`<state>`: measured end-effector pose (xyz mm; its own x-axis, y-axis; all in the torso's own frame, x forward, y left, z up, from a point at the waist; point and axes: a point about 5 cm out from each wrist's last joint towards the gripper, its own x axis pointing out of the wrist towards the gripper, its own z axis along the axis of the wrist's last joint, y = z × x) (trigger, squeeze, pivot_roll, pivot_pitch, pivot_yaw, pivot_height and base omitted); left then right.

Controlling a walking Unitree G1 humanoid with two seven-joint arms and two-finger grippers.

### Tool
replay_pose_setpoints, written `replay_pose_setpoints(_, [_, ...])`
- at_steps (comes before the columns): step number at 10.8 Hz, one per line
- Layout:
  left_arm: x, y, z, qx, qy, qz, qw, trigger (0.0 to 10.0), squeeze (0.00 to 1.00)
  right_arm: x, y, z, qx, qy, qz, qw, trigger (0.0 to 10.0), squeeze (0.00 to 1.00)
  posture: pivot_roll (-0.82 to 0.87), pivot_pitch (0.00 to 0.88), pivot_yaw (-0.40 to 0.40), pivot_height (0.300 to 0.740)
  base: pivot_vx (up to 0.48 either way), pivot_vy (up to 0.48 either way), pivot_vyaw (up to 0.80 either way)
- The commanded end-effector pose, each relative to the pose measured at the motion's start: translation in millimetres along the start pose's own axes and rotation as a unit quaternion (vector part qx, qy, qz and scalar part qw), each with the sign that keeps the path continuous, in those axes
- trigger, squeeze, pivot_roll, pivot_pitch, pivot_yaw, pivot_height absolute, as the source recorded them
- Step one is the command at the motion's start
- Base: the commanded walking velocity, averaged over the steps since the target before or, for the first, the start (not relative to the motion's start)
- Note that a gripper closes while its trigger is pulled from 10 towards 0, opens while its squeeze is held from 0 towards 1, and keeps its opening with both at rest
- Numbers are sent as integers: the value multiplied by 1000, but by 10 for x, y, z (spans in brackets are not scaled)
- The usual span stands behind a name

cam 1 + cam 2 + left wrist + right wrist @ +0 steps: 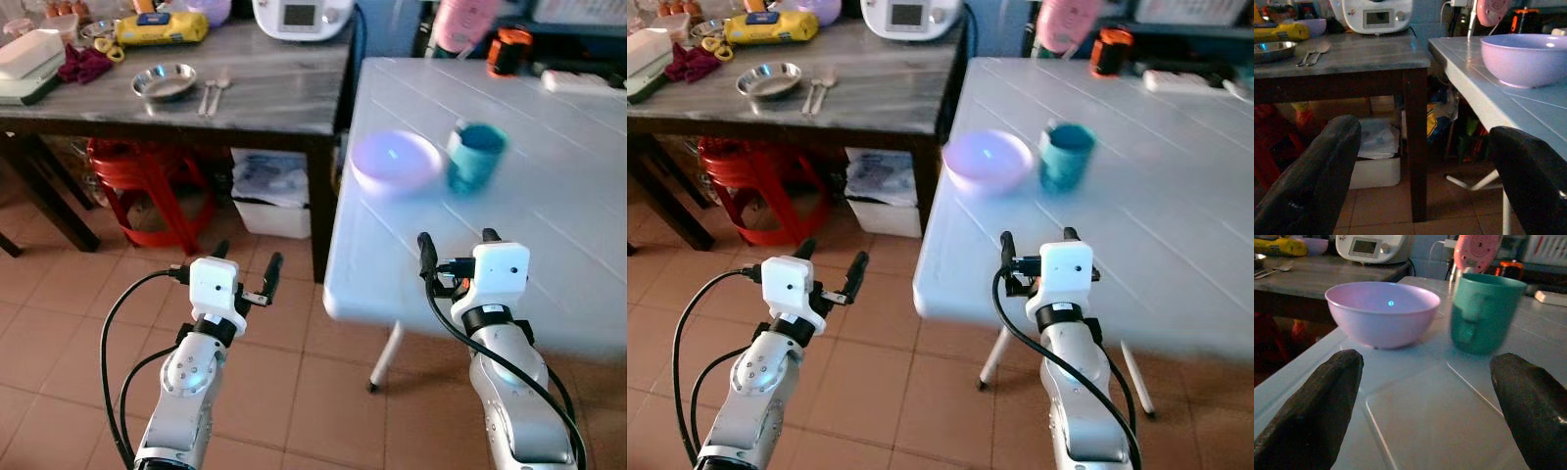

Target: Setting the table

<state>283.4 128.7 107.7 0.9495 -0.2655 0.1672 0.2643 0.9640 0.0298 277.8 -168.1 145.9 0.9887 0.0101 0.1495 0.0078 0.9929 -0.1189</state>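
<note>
One lilac bowl and one teal mug stand side by side, just apart, on the pale blue table, the bowl nearer its left edge. My right gripper hovers over the table's near edge, its two fingers spread wide, pointing at both. My left gripper, fingers also spread, hangs over the tiled floor. One steel dish and two utensils lie on the dark wooden table beyond.
</note>
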Motion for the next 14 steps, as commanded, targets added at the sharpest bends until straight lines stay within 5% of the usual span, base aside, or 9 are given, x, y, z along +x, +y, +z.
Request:
replay_pose_setpoints(1, [-24,27,10,2,-2,1,1000,10000,0,-11,19,47,-1,-11,3,1000,10000,0,-149,150,69,740,480,0,0])
replay_pose_setpoints(5, [-30,12,5,-7,-3,-1,1000,10000,0,-19,25,40,-1,-10,6,1000,10000,0,-149,151,69,740,443,0,0])
replay_pose_setpoints(14, [-174,74,-42,7,8,-12,1000,10000,0,-22,85,29,1,-7,24,1000,10000,0,-139,146,64,740,0,0,0])
